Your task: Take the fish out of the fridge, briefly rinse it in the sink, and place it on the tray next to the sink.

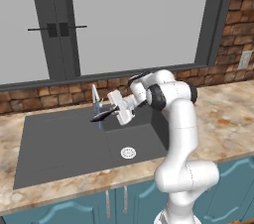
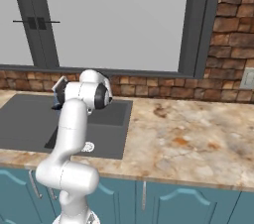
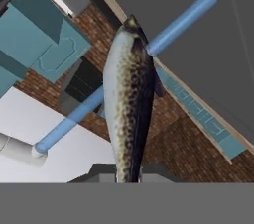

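Silvery fish [image 3: 130, 104] clamped in the end effector [image 1: 110, 114], apparently over the sink [image 1: 59, 143].

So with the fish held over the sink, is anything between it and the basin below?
Nothing visible: the gripper holds the fish beside the faucet, with open sink floor beneath it.

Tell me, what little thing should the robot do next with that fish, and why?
Probably keep the fish a moment in the blue water stream under the faucet, then carry it off toward the tray. The claw is shut on the fish above the sink, so rinsing looks underway and placing is not yet done.
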Robot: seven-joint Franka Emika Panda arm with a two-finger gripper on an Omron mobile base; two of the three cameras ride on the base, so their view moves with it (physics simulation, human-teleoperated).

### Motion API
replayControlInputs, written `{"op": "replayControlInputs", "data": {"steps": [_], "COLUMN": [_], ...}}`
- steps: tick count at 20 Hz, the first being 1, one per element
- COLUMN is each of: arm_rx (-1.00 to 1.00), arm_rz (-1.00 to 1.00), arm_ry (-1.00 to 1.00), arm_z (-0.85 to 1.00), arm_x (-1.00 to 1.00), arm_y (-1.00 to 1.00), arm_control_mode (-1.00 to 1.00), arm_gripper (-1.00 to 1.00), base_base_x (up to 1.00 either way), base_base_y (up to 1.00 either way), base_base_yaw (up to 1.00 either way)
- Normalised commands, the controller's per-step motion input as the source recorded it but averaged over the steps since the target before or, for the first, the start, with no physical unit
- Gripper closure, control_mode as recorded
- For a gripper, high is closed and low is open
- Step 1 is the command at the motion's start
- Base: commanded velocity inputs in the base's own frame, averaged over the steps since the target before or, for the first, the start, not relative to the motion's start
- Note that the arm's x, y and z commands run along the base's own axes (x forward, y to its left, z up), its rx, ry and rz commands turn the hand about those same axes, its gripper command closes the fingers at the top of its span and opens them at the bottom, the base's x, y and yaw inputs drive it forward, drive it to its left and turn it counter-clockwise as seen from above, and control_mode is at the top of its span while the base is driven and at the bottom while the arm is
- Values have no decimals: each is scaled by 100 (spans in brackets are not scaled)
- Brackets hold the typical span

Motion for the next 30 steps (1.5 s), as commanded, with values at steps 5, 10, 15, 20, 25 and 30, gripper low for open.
{"op": "replayControlInputs", "data": {"steps": [5,10,15,20,25,30], "arm_rx": [4,-23,-48,-54,-60,-33], "arm_rz": [0,12,17,22,24,13], "arm_ry": [0,-38,-39,-37,-47,-44], "arm_z": [0,75,100,94,69,37], "arm_x": [-12,-95,-100,-100,-100,-82], "arm_y": [-5,0,-1,-1,-2,-6], "arm_control_mode": [-100,-100,-100,-100,-100,-100], "arm_gripper": [100,100,100,100,100,100], "base_base_x": [0,0,0,0,0,0], "base_base_y": [0,0,0,0,0,0], "base_base_yaw": [0,0,0,0,0,0]}}
